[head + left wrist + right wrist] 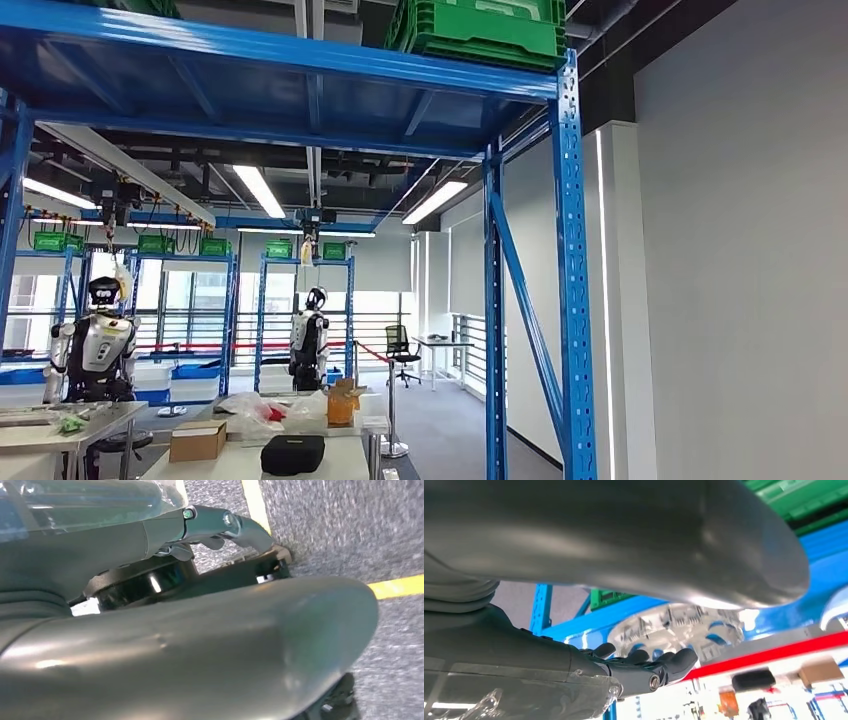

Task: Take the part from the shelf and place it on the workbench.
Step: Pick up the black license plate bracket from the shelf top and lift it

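A round, translucent white ribbed part (684, 625) sits between the thick grey thumb and the dark fingers (649, 667) of my right hand (659, 645), which is open around it; the thumb hides its upper edge. Behind it run the blue shelf beams (819, 565). My left hand (220, 527) hangs over grey carpet, its fingers stretched out and nothing in it. The blue shelf frame (565, 280) rises just ahead in the head view. Beyond it stands a white workbench (345, 455).
A green crate (480, 28) sits on the shelf's top deck. The workbench carries a black case (292, 453), a cardboard box (197, 440) and plastic bags. Two other robots (95, 345) stand by farther blue racks. A yellow floor line (397, 586) runs under my left hand.
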